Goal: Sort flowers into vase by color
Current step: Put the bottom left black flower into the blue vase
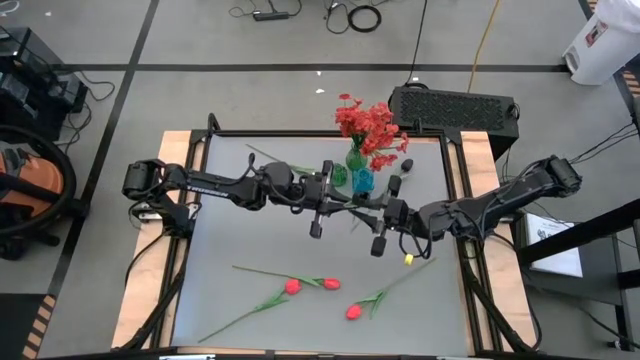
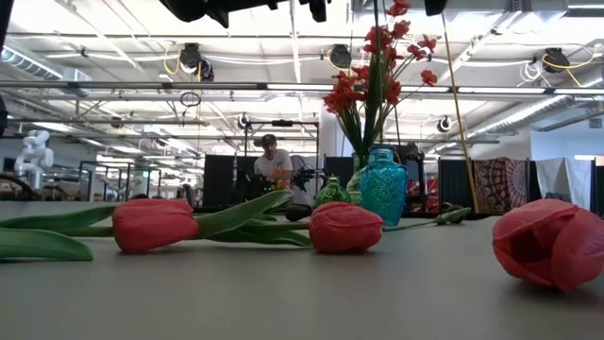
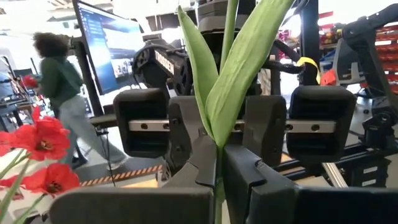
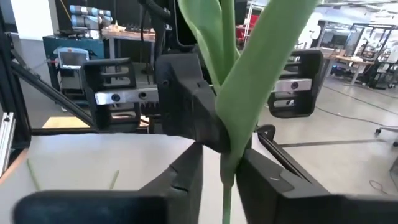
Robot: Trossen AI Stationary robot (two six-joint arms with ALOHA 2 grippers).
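My left gripper point(image 1: 345, 205) point(image 3: 219, 165) and right gripper point(image 1: 372, 212) point(image 4: 221, 165) face each other above the table's middle, just near of the teal vase point(image 1: 362, 182). Between them stands one flower stem point(image 3: 219, 193) with broad green leaves point(image 3: 236, 81); its blossom is hidden. The left is shut on it. The right is open, one finger on each side of the stem point(image 4: 227, 193), with bare gaps showing. A green vase point(image 1: 352, 160) holds red clustered blossoms point(image 1: 368, 125). Three red tulips point(image 1: 292, 287) point(image 1: 330, 284) point(image 1: 353, 312) lie flat near the near edge. My left gripper pinches the stem between its two fingers point(image 3: 205, 168), just below where the leaves spring from it point(image 3: 219, 152). The fingers come in level from the table's left and lie across the stem. The flower is lifted clear and stands upright, leaves pointing up.
A bare green stem point(image 1: 270, 160) lies on the table's far left part. A small yellow bit point(image 1: 408, 259) lies near the right arm. A black box point(image 1: 455, 108) sits beyond the far edge. People show in the room behind point(image 2: 272, 165). Grey tabletop point(image 1: 230, 230) stretches left.
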